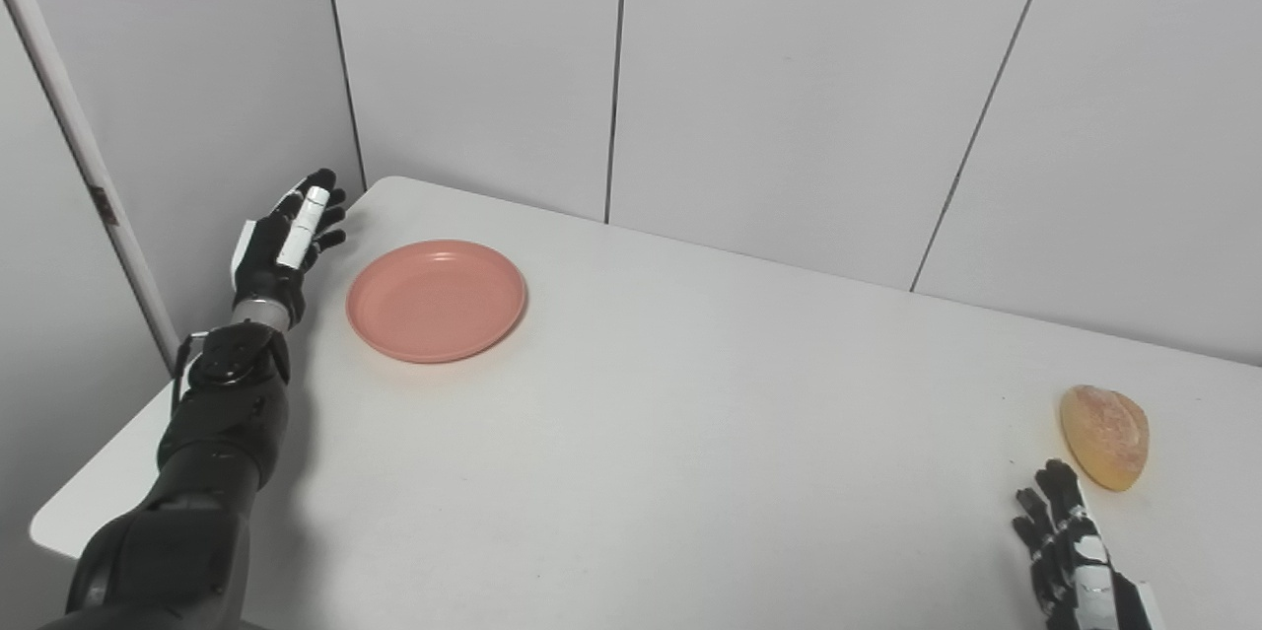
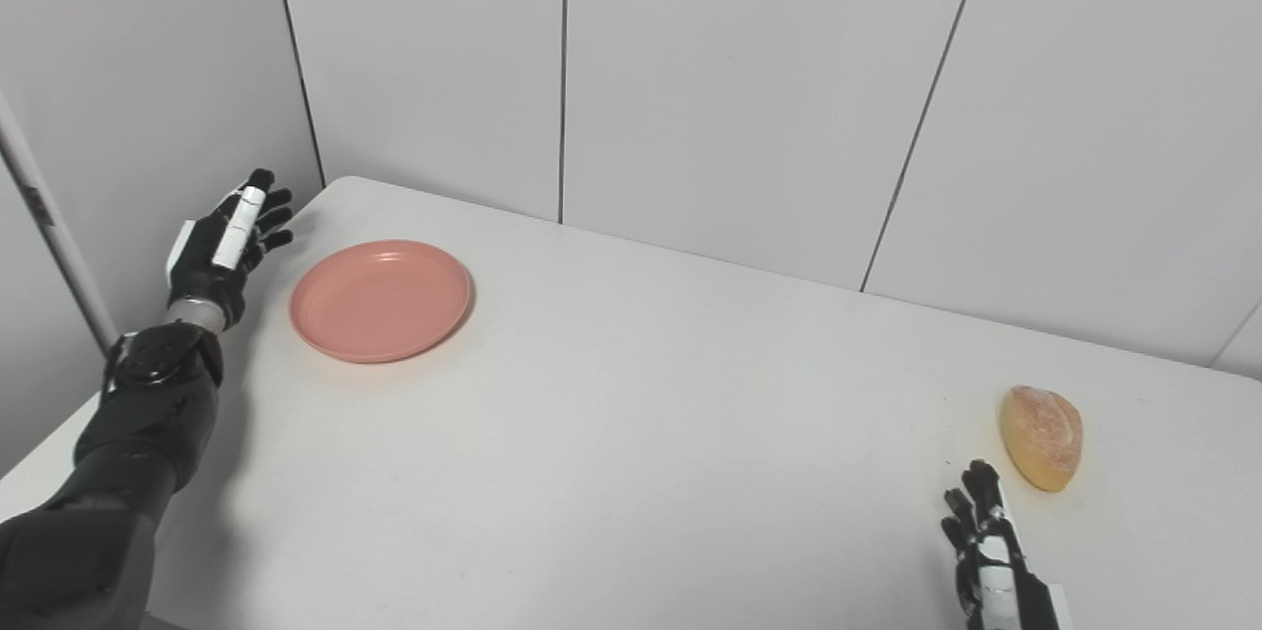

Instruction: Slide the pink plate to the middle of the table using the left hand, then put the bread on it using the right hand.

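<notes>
One pink plate (image 1: 436,300), one bread (image 1: 1105,436), two empty robot hands.

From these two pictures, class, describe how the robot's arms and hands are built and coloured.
The left arm is clad in matte black shells. The left arm has a round black wrist joint and a silver ring below the hand. The left hand and right hand are black, with white panels on the back and along a finger. No loose cables show.
</notes>
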`<action>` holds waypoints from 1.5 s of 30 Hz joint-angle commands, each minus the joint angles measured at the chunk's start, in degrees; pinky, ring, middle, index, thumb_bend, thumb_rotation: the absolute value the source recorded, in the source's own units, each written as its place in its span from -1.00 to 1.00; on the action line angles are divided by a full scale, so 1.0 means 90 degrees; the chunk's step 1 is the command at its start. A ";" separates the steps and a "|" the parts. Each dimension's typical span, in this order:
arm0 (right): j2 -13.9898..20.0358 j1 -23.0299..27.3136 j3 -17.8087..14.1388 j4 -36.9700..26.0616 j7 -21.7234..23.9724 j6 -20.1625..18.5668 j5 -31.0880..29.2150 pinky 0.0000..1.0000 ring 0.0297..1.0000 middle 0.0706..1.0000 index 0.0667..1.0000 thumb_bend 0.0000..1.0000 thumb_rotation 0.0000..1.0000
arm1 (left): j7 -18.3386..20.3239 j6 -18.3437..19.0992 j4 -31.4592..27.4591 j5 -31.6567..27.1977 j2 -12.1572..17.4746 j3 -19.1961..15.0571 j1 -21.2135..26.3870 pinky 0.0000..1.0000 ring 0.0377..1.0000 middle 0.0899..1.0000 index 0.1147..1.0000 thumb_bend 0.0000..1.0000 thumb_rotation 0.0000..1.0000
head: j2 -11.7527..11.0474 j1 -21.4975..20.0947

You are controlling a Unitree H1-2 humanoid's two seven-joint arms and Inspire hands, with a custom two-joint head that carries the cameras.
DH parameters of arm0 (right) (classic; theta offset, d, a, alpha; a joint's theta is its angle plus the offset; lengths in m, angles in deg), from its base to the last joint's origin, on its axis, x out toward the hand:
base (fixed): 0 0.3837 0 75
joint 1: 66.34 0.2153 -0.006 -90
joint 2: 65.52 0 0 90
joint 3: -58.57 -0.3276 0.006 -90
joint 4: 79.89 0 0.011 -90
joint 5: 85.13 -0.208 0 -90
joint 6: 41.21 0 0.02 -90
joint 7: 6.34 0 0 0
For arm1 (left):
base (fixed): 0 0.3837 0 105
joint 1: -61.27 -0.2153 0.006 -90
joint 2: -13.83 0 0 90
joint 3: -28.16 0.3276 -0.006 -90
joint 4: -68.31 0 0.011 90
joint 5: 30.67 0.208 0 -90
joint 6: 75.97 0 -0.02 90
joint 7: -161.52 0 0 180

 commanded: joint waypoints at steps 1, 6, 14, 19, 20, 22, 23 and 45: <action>0.0027 -0.0297 -0.0033 0.0171 -0.0042 -0.0113 0.0071 0.97 0.93 0.99 0.95 0.61 0.94 | 0.0131 -0.0239 -0.0066 -0.0063 0.0068 0.0053 0.0438 0.68 0.73 0.64 0.65 0.69 0.52 | 0.0020 -0.0029; 0.0015 -0.0335 -0.0030 0.0075 -0.0049 -0.0188 0.0076 0.97 0.93 0.99 0.94 0.60 0.93 | 0.0287 -0.0393 0.0389 -0.0049 0.0018 0.0182 0.0512 0.72 0.72 0.63 0.69 0.71 0.54 | 0.0053 -0.0059; 0.0011 -0.0407 -0.0014 -0.0099 -0.0055 -0.0333 0.0110 0.96 0.92 0.99 0.95 0.62 0.93 | 0.0298 -0.0412 0.0820 -0.0048 -0.0156 0.0278 0.0600 0.69 0.75 0.69 0.67 0.75 0.52 | 0.0108 -0.0125; 0.0007 -0.0418 0.0001 -0.0136 -0.0075 -0.0360 0.0168 0.95 0.90 0.98 0.94 0.59 0.93 | 0.0609 -0.0487 0.1025 -0.0194 -0.0239 0.0275 0.0696 0.66 0.71 0.62 0.68 0.82 0.48 | 0.0123 -0.0151; 0.0001 -0.0423 0.0003 -0.0155 -0.0078 -0.0378 0.0171 0.95 0.90 0.98 0.94 0.59 0.93 | 0.0655 -0.0483 0.1047 -0.0193 -0.0250 0.0300 0.0712 0.68 0.72 0.63 0.70 0.83 0.49 | 0.0132 -0.0157; -0.0007 -0.0431 0.0008 -0.0184 -0.0083 -0.0402 0.0184 0.95 0.90 0.98 0.94 0.60 0.93 | 0.0716 -0.0524 0.1118 -0.0191 -0.0265 0.0338 0.0743 0.73 0.73 0.65 0.73 0.91 0.48 | 0.0144 -0.0167; -0.0011 -0.0434 0.0010 -0.0196 -0.0086 -0.0412 0.0192 0.94 0.90 0.98 0.94 0.60 0.93 | 0.0740 -0.0560 0.1169 -0.0189 -0.0266 0.0353 0.0759 0.73 0.73 0.66 0.73 0.97 0.48 | 0.0144 -0.0167; -0.0053 -0.0455 0.0065 -0.0335 -0.0091 -0.0563 0.0302 0.92 0.87 0.97 0.95 0.58 0.95 | 0.1092 -0.0633 0.0390 -0.0412 -0.0788 0.0456 0.0376 0.56 0.69 0.64 0.64 0.80 0.50 | 0.0208 -0.0257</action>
